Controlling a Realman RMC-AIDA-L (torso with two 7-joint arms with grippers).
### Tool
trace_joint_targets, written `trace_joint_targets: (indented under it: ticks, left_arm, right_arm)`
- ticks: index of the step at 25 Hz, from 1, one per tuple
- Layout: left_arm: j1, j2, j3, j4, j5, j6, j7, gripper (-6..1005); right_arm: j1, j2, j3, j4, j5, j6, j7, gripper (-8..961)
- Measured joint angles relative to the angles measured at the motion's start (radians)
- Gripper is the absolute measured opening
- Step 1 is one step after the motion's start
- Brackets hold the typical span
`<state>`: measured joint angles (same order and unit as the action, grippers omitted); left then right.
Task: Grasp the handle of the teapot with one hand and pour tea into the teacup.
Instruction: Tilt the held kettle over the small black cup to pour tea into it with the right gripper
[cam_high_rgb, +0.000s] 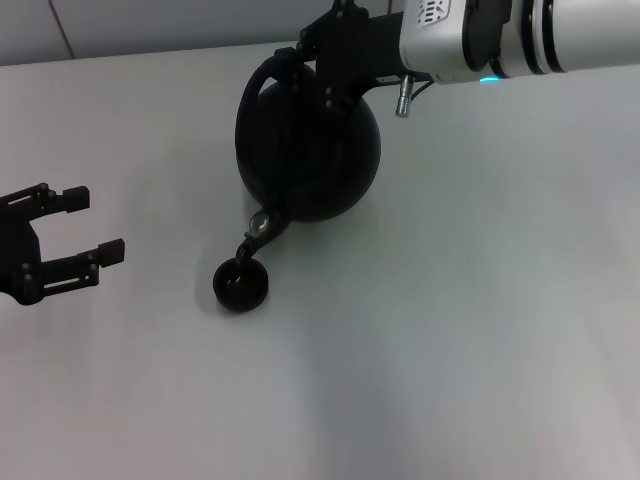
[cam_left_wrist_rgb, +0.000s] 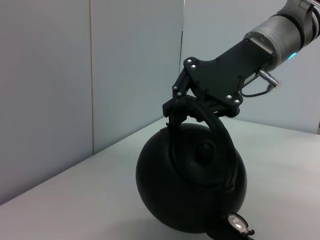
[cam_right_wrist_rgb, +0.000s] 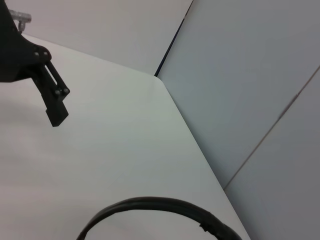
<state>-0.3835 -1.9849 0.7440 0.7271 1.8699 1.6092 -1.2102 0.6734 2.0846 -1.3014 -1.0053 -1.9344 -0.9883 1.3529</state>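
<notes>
We tipped the teapot (cam_high_rgb: 308, 150) spout-down over the teacup (cam_high_rgb: 241, 284)

Our right gripper (cam_high_rgb: 322, 62) was clamped tight on the handle (cam_high_rgb: 262, 80) near the far edge of the white table (cam_high_rgb: 480, 330), holding the pot tilted so its spout hung just above the cup toward the table's middle; our left gripper (cam_high_rgb: 85, 224) sat idle by the left edge, fingers (cam_high_rgb: 110, 250) spread wide apart, touching nothing

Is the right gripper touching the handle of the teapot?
Touching. In the left wrist view the right gripper has its jaws closed around the top of the handle, holding the teapot tilted.
</notes>
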Motion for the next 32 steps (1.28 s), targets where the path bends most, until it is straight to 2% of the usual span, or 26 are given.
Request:
trace_joint_targets:
  ticks: [32]
  left_arm:
    - [0.002,-0.006,-0.002,-0.001,0.0,-0.013,0.001,784]
  right_arm:
    - [0.027,0.0,-0.071,-0.038,-0.074,0.039,0.001,99]
